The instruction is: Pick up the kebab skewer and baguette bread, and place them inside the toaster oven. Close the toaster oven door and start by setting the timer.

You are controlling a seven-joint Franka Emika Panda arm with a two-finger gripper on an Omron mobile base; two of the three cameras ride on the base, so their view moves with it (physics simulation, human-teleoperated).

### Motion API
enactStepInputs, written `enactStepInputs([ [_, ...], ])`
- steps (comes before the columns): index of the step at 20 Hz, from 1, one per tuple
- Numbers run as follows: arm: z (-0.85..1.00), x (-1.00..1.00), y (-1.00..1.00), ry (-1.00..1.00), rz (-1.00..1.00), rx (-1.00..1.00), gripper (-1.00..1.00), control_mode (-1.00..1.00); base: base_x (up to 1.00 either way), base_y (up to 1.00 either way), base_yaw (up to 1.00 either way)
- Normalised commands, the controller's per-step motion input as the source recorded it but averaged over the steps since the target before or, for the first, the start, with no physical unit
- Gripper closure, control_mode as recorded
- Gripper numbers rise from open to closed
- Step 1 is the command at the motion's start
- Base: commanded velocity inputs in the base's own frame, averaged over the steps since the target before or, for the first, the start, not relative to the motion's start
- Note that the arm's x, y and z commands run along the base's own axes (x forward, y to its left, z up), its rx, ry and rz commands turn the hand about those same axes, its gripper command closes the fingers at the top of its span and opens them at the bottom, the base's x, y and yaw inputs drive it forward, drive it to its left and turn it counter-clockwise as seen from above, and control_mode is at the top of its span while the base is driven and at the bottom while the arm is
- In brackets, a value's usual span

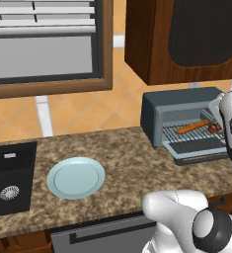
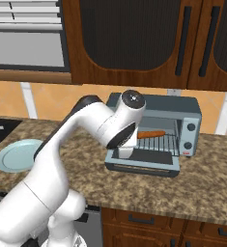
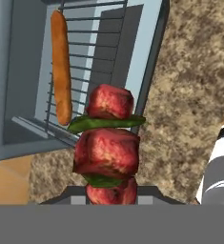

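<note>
Plate (image 1: 76,178): on surface (image 1: 127,163), 9 o'clock of oven (image 1: 184,123).
Baguette (image 1: 192,127): on oven rack, long axis along it.
Skewer (image 3: 107,147): clamped in end effector (image 3: 111,193), pointing away from camera, over open door (image 2: 143,159); fingertips hidden.

Toaster oven with door lowered, baguette bread on the rack, kebab skewer at the opening.
The toaster oven (image 2: 156,130), a boxy grey-blue unit with knobs on its right side, stands on the counter below the wooden cabinets. The toaster oven door (image 2: 144,160) hangs open and lies nearly flat in front of the cavity. The baguette bread (image 3: 61,66), a slim orange-brown loaf, rests lengthwise on the wire rack inside. The kebab skewer (image 3: 107,150), dark red chunks separated by green slices, stands close before the hand camera, over the front edge of the rack and beside the bread without touching it.
</note>
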Motion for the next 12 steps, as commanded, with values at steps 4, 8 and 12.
enactStepInputs([
  [4, 0.00, 0.33, -0.18, -0.17, 0.00, 0.09, 1.00, -1.00, 0.00, 0.00, 0.00],
  [8, -0.12, 0.29, -0.44, -0.05, -0.01, 0.01, 1.00, -1.00, 0.00, 0.00, 0.00],
  [12, -0.27, 0.39, -0.52, -0.03, 0.00, 0.02, 1.00, -1.00, 0.00, 0.00, 0.00],
])
